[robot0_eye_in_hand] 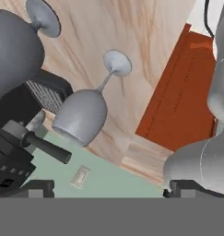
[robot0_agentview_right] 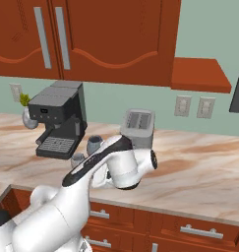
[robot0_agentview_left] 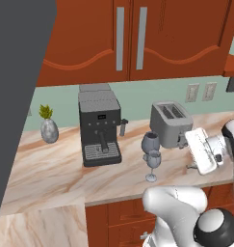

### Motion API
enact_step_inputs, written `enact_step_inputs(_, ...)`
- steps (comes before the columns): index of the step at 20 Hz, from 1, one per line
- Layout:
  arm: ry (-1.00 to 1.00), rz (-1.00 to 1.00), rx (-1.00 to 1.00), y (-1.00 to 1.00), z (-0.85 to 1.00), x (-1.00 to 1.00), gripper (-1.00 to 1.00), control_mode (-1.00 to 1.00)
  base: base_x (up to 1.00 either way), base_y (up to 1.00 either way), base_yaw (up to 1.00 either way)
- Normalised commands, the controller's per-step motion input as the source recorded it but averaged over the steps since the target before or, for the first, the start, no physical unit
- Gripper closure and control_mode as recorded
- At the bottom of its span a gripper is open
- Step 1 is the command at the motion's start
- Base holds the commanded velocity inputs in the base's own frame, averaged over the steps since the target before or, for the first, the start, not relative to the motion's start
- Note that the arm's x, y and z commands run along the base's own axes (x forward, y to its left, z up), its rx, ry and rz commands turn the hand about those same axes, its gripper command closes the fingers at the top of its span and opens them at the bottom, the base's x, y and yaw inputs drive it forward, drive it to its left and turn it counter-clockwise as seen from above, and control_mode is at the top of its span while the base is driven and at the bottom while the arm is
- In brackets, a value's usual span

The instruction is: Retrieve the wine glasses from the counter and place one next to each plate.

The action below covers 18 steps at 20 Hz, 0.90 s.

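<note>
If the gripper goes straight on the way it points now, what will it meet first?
Probably the nearer smoky grey-blue stemmed wine glass, which lies almost centred ahead of the gripper. Behind it stands the black espresso machine. Depth is hard to judge.

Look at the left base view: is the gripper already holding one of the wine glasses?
No. Both wine glasses stand free on the counter, and the gripper is off to their right, apart from them.
</note>
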Motion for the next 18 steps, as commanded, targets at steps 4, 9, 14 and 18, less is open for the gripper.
enact_step_inputs(4,0.12,0.07,0.3,-0.04,-0.35,0.41,-1.0,-1.0,0.0,0.0,0.0)
enact_step_inputs(9,0.09,0.06,0.1,0.0,-0.06,0.64,-1.0,-1.0,0.0,0.0,0.0)
enact_step_inputs(14,0.06,0.04,0.01,0.0,-0.09,0.18,-1.0,-1.0,0.0,0.0,0.0)
enact_step_inputs(18,0.09,0.0,0.0,0.01,-0.22,0.05,-1.0,-1.0,0.0,0.0,0.0)
